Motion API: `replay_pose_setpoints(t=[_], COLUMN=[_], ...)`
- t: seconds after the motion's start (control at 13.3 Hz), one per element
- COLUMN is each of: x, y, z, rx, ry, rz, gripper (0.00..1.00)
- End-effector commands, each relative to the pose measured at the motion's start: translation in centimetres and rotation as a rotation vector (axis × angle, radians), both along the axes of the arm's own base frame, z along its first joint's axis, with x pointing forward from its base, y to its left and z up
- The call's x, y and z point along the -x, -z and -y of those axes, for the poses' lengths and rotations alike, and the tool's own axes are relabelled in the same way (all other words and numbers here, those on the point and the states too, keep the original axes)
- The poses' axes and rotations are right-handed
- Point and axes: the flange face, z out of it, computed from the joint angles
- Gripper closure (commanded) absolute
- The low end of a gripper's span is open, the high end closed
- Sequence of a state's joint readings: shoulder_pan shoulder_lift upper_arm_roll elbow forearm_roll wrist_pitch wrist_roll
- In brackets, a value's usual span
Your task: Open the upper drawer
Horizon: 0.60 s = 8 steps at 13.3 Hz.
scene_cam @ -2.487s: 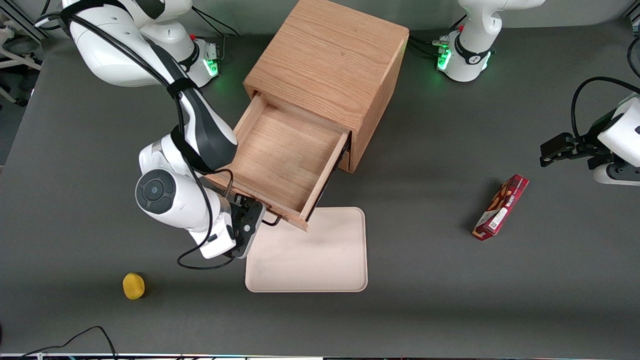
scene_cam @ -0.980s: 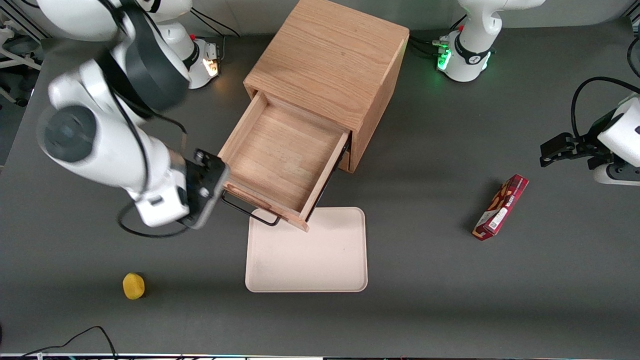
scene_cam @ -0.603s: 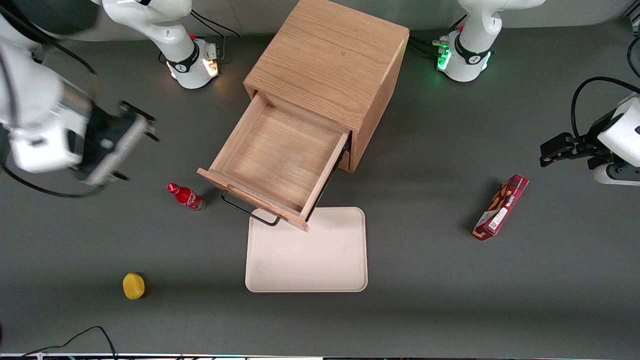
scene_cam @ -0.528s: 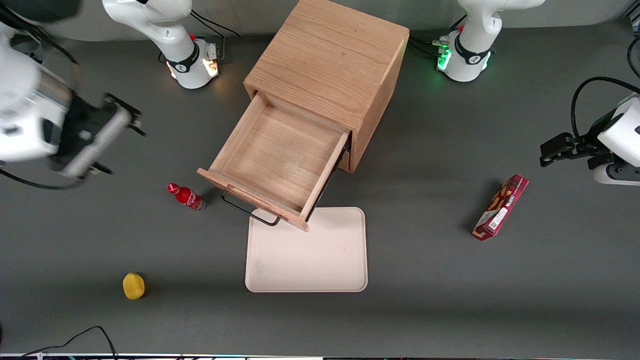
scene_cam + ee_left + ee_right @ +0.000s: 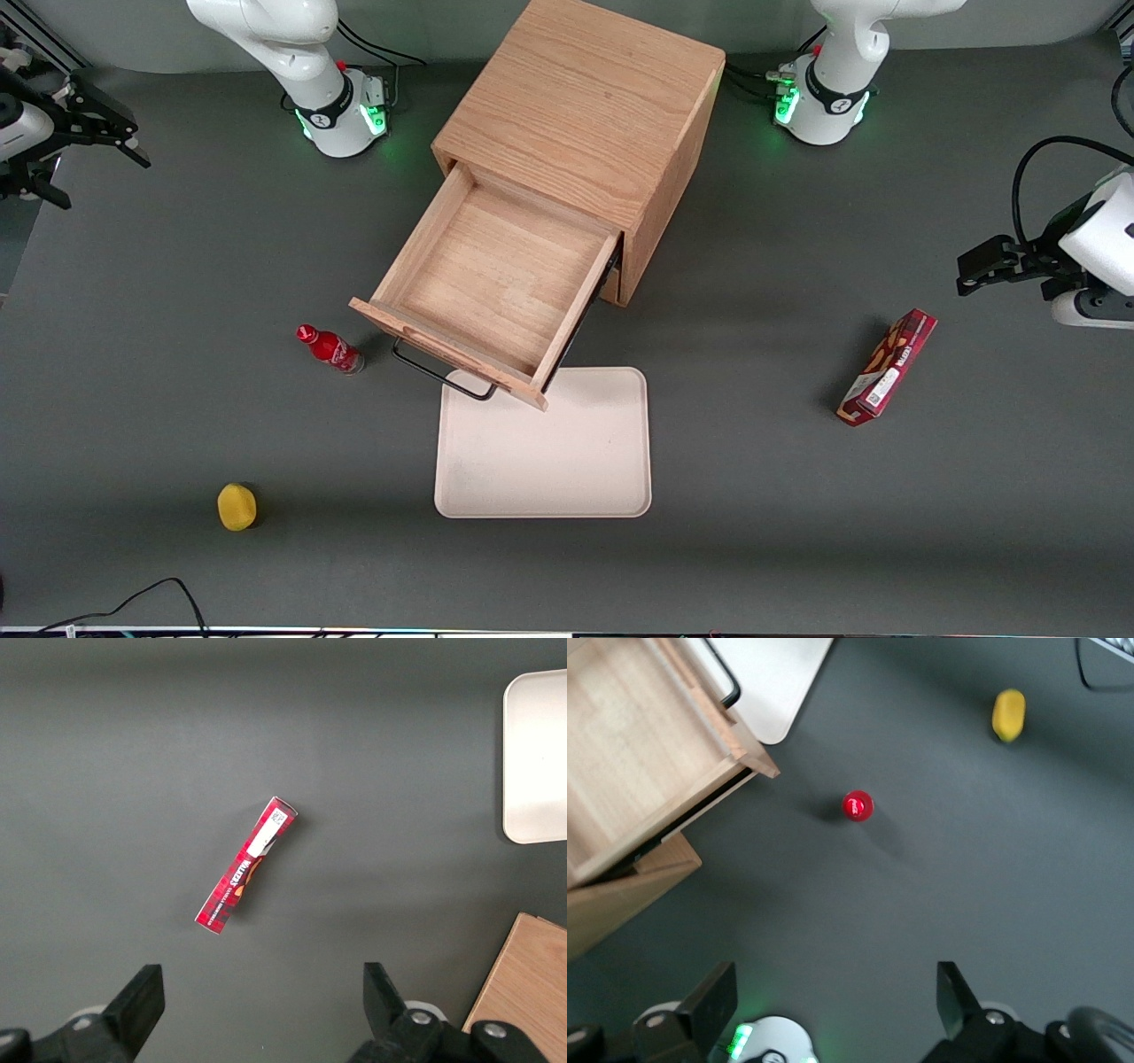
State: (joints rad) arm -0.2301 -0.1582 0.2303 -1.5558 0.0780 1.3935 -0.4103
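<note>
While upper drawer (image 5: 483, 288) stands open — jaws (image 5: 84, 146) well apart, spread.

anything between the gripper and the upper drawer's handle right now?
Nothing visible. The gripper, open, hangs at the working arm's end of the table, away from the upper drawer, which is already pulled out. The red bottle stands beside the handle, close to that line but not on it.

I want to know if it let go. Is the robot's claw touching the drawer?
Apart. In the front view, the gripper hangs open at the table's edge, bare table between it and the upper drawer.
</note>
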Motion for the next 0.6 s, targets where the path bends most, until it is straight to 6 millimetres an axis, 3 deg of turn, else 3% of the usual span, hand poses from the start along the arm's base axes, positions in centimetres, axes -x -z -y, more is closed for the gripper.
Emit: replay_pose_setpoints(t=[0.0, 0.3, 0.53], x=[-0.7, -1.1, -1.4], y=[1.7, 3.5, 4.1], z=[-0.7, -1.8, 1.1], rx=[-0.018, -0.019, -0.057], ry=[0.216, 0.325, 0.369], rz=[0.003, -0.034, -0.060], gripper=[0.00, 0.00, 0.00])
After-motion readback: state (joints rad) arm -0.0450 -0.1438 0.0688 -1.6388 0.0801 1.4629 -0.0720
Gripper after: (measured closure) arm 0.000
